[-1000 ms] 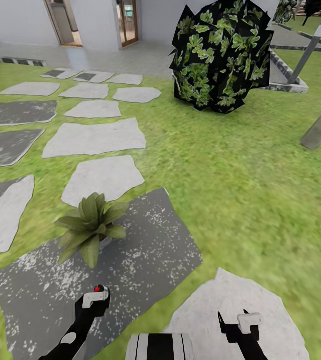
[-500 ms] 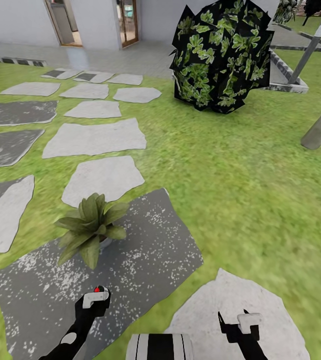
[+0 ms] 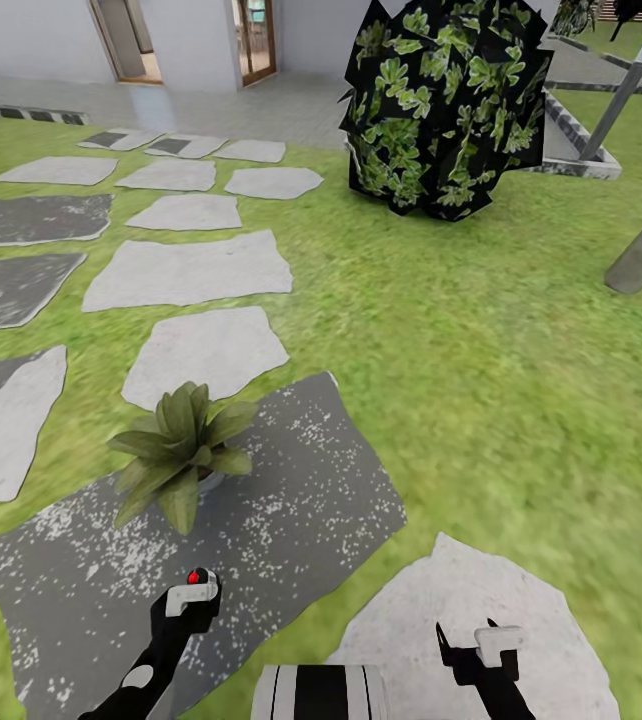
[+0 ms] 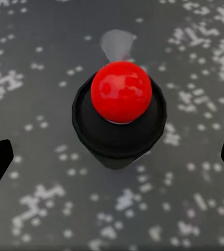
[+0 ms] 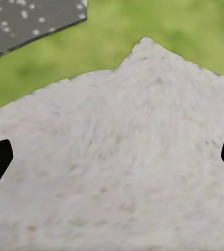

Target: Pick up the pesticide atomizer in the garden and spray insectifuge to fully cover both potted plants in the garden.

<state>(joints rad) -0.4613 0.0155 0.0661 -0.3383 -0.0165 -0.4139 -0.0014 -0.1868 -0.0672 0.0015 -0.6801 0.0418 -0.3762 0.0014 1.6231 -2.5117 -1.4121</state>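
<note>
Head view: the lawn (image 3: 481, 340) fills the frame, a dark stepping stone (image 3: 291, 510) lies lower left, and one potted plant (image 3: 179, 455) stands on it. Below it the left gripper (image 3: 193, 597) is open over the spray bottle (image 3: 197, 577); the right gripper (image 3: 481, 645) hangs spread and empty. Grasping looks next: close the left gripper on the bottle.

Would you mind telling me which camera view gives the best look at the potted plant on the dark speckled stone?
The head view: the potted plant shows whole there, leaves spread, standing on the dark speckled stone ahead of the left end effector. The left wrist view looks at that stone and the pesticide atomizer; the right wrist view shows a pale stone and grass.
</note>
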